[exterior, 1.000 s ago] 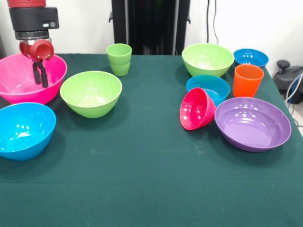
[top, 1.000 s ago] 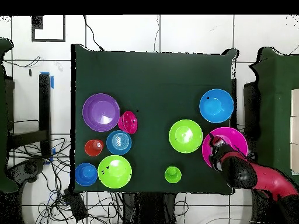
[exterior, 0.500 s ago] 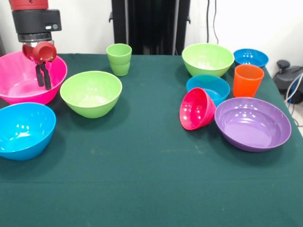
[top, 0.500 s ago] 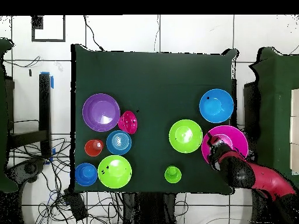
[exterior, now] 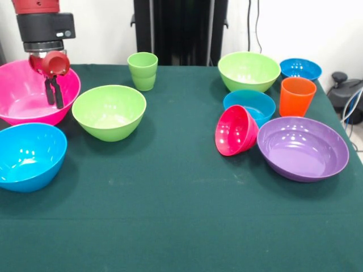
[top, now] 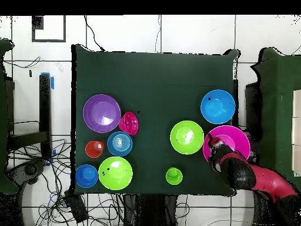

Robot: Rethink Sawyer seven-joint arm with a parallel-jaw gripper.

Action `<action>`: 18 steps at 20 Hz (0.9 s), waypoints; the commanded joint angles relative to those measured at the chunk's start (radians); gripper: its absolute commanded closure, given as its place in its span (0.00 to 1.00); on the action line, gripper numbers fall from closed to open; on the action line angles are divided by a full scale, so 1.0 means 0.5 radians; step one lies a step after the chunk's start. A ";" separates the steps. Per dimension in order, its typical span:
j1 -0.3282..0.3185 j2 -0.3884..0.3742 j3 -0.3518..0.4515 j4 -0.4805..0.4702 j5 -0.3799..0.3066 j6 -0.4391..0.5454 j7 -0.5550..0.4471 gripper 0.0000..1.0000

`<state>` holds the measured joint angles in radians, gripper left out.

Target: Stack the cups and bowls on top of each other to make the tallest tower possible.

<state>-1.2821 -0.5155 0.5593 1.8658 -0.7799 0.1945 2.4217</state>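
My gripper (exterior: 54,99) hangs over the right inner side of the big pink bowl (exterior: 22,105), its two black fingers close together on the bowl's wall near the rim. From above, the gripper (top: 211,144) sits at that bowl's (top: 232,141) left rim. Beside it are a lime green bowl (exterior: 109,111) and a blue bowl (exterior: 28,156). The light green cup (exterior: 143,71) stands upright at the back. On the other side are a second lime green bowl (exterior: 249,71), two blue bowls (exterior: 249,105) (exterior: 300,69), the orange cup (exterior: 297,96), the tipped red-pink bowl (exterior: 235,131) and the purple bowl (exterior: 302,148).
The dark green cloth (exterior: 181,215) covers the table, with open room across the front and middle. A black post (exterior: 180,31) stands behind the table. Cables lie on the floor (top: 35,170) around the table.
The gripper has shifted slightly right and a little down along the pink bowl's rim. The bowl's far-left rim has risen a little. Nothing else moved.
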 commanded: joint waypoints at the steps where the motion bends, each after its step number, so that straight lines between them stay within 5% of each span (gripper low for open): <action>1: 0.064 -0.177 0.033 0.135 -0.050 -0.012 -0.104 0.00; 18: 0.000 -0.198 0.125 0.138 -0.005 0.083 -0.171 0.00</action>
<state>-1.3037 -0.6332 0.5695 1.8847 -0.7795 0.1947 2.4217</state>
